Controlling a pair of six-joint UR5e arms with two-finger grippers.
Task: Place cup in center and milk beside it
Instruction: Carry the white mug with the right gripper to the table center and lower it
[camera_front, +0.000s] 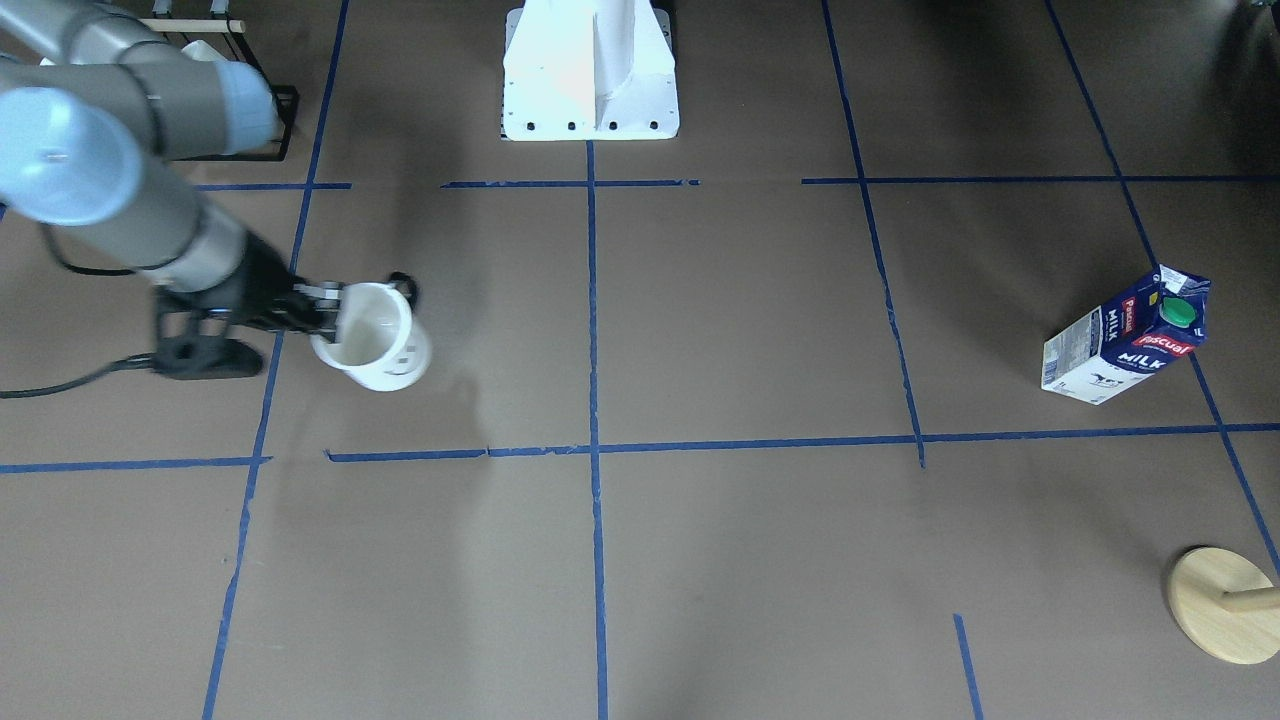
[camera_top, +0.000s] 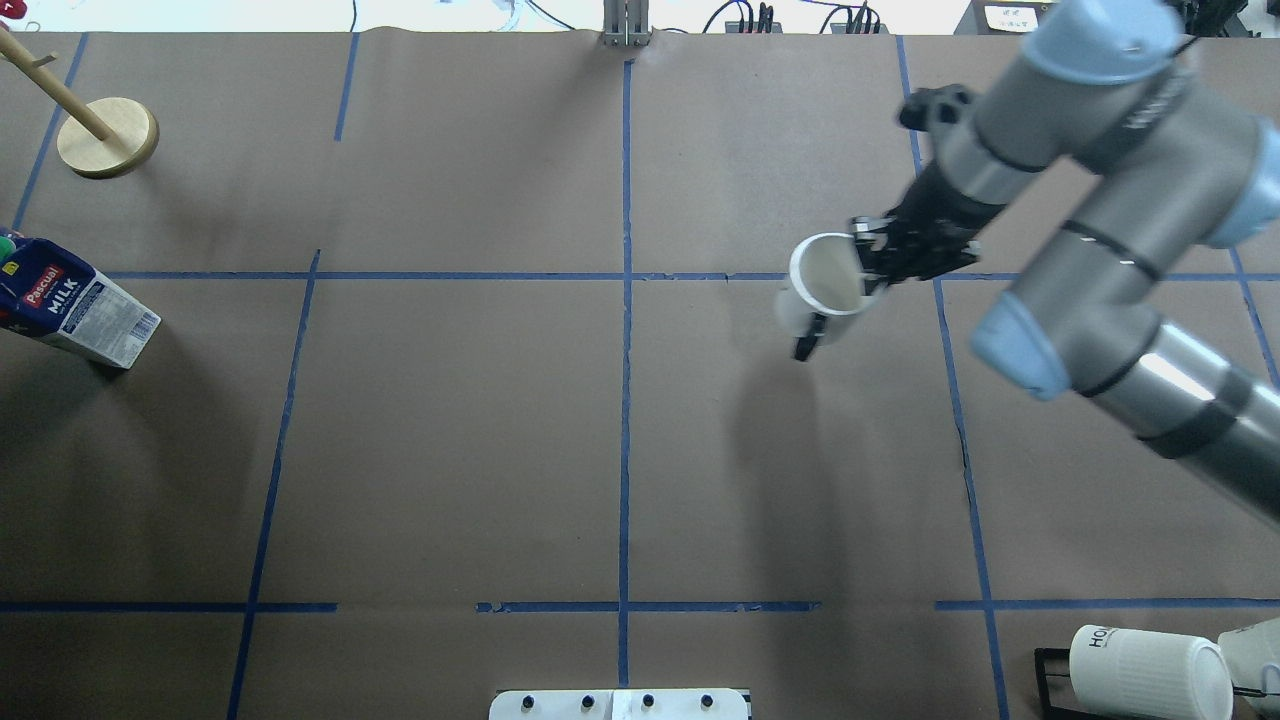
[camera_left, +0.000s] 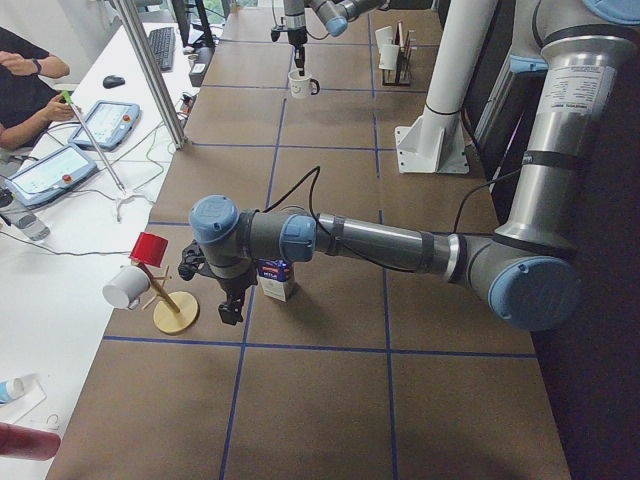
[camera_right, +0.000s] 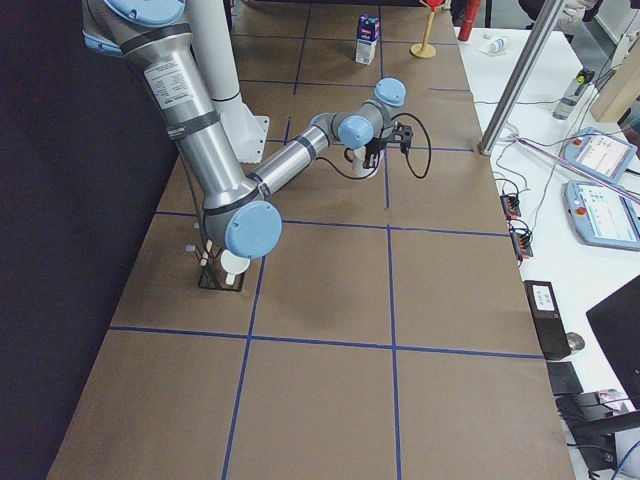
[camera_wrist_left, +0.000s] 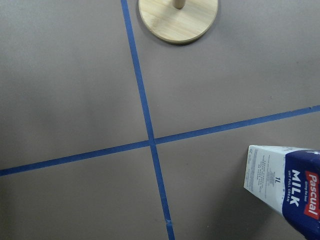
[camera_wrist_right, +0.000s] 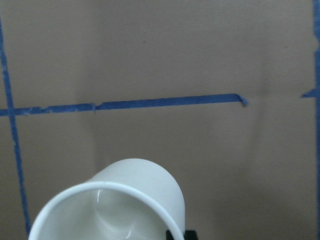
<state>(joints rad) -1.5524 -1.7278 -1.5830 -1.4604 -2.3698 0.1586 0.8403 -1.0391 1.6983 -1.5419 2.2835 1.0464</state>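
Brown paper tabletop (camera_top: 450, 450) with a blue tape (camera_top: 625, 450) grid. The right gripper (camera_top: 866, 262) is clamped on the rim of the cup (camera_top: 822, 292), which is right of the center (camera_top: 626, 276) with its handle toward the robot. The milk (camera_top: 78, 312) stands at the left end, with a wooden stand (camera_top: 107, 137) just beyond it. The left gripper (camera_left: 232, 303) hangs beside the milk; can't tell if it's open or closed. White pedestal (camera_front: 590, 75) on the near side, mug rack (camera_top: 1150, 672) near right. White desk (camera_left: 90, 215) with tablets (camera_left: 100, 125) on the far side, and a person (camera_left: 25, 75) seated there.
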